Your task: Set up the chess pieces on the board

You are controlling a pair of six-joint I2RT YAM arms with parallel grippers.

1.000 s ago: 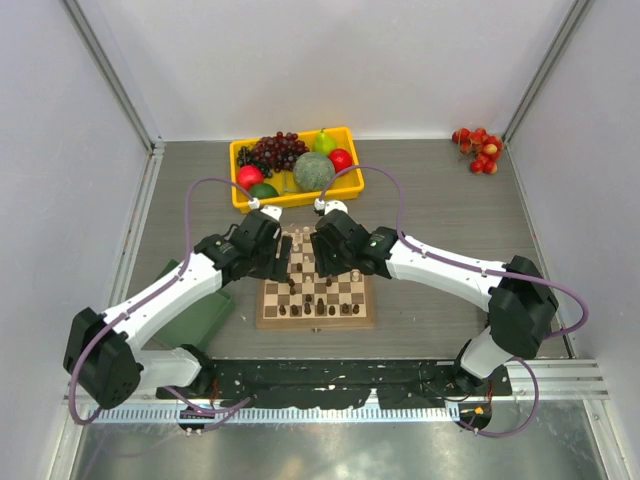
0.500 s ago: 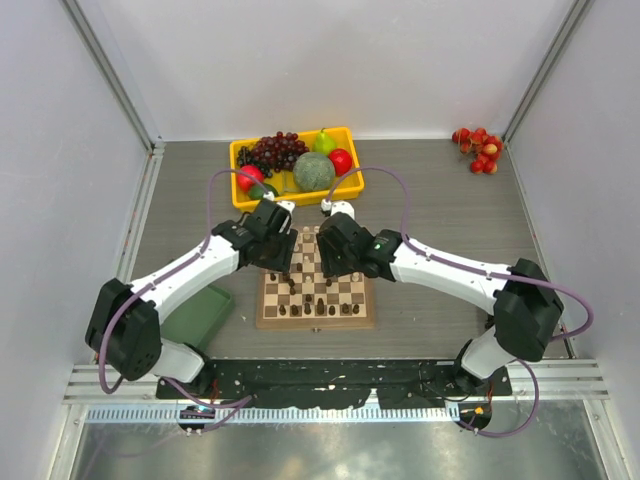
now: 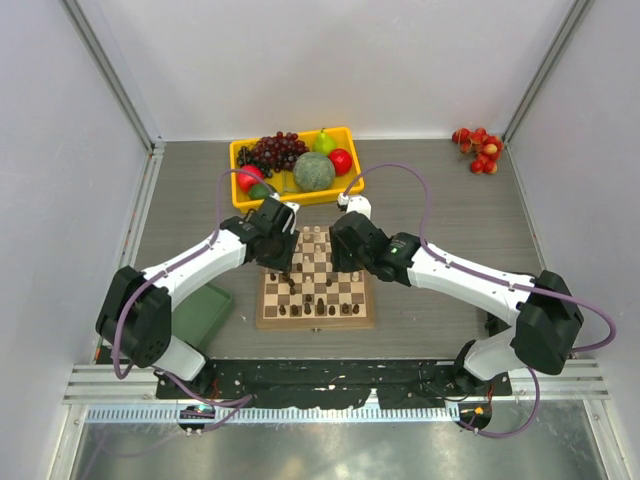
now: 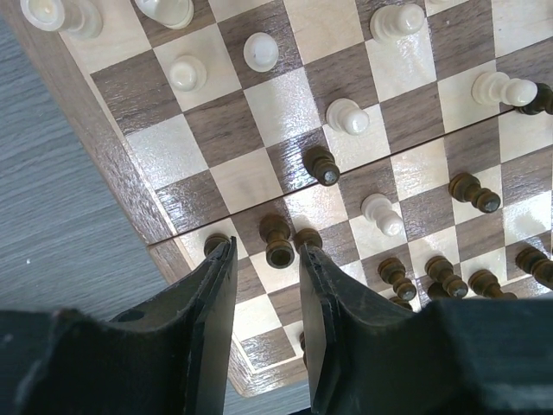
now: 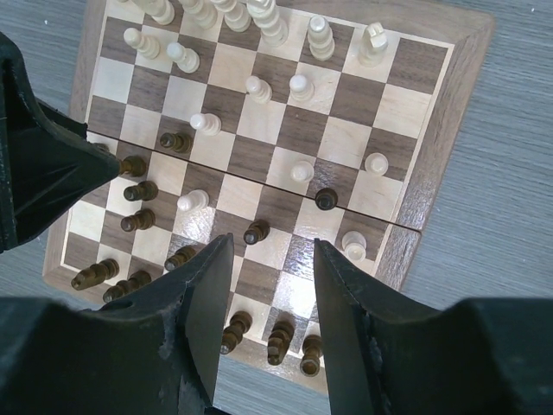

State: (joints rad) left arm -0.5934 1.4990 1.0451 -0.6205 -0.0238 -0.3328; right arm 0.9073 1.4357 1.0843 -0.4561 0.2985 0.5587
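1. We see the board (image 5: 449,112) skewed in frame, far edge twd 12 o'clock, grey table (image 5: 510,216) round it.
2. Pale pieces (image 5: 320,35) crowd the 12 o'clock rows; several stand scattered mid-board.
3. Dark pieces (image 5: 138,190) cluster at 6–8 o'clock.
4. Right gripper (image 5: 270,259) at 6 o'clock, jaws apart, nothing btwn them; one dark pawn (image 5: 257,232) just past the tips.
5. Left gripper (image 5: 43,164), black, at 9 o'clock, tip by a dark piece.

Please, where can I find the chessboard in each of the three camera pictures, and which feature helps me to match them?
Top external: the board lies mid-table, just nearer than the yellow tray.
Left wrist: it fills most of the picture, its rim running diagonally down the left side.
Right wrist: it fills the upper part, almost whole.
Shared landmark: the pale pieces lined up on the board's far edge, at the top in every view.
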